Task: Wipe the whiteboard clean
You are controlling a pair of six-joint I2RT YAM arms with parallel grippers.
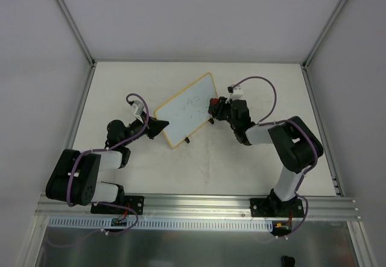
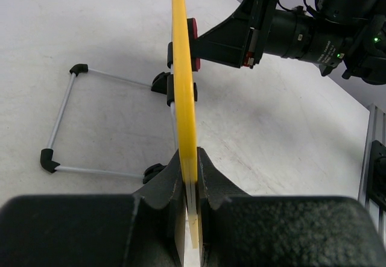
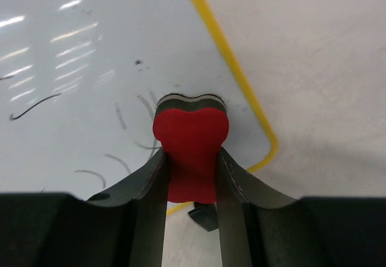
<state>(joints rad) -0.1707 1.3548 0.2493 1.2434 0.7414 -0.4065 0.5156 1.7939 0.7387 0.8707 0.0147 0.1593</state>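
The yellow-framed rectangular whiteboard stood between the left gripper and the red foam eraser block in the right gripper, touching both.

From above, the marks on the whiteboard are too small to read. The left wrist view catches it edge-on, face hidden, its near edge buried between the left fingers. The right wrist view crops the board top and left, and the red eraser covers some strokes.
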